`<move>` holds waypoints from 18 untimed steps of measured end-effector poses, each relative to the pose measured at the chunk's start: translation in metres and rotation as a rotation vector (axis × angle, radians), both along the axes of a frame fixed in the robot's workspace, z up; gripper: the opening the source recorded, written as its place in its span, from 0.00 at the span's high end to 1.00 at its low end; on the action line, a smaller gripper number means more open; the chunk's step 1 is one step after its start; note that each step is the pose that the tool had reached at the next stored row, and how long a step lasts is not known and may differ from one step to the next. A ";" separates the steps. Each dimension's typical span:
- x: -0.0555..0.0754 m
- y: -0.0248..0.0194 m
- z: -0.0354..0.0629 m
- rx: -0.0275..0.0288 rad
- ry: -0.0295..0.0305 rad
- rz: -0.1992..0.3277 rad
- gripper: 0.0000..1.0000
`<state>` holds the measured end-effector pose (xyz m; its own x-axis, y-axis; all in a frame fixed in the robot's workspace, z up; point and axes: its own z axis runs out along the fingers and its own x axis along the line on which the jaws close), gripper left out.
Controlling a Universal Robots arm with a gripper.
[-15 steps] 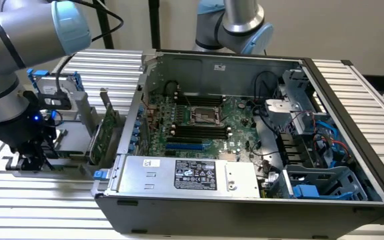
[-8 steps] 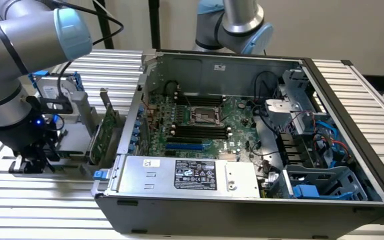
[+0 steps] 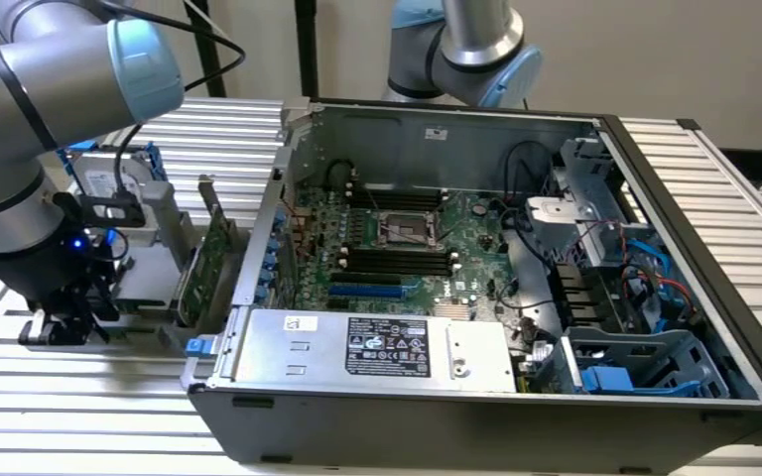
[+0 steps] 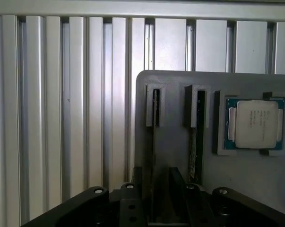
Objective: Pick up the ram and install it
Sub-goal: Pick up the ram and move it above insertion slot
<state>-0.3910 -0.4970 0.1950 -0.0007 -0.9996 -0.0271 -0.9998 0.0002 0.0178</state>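
My gripper [image 4: 155,177] is spread, straddling the ram [image 4: 154,118], which stands on edge in the grey holder [image 4: 175,94] at the computer case's [image 3: 487,421] 9 o'clock in the exterior view. Risk: closing off-centre tilts it, jamming its slot or knocking the neighbouring stick [image 4: 197,142].
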 end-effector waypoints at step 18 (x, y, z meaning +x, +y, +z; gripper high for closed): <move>-0.002 0.0000 0.0000 0.0000 0.0002 -0.004 1.00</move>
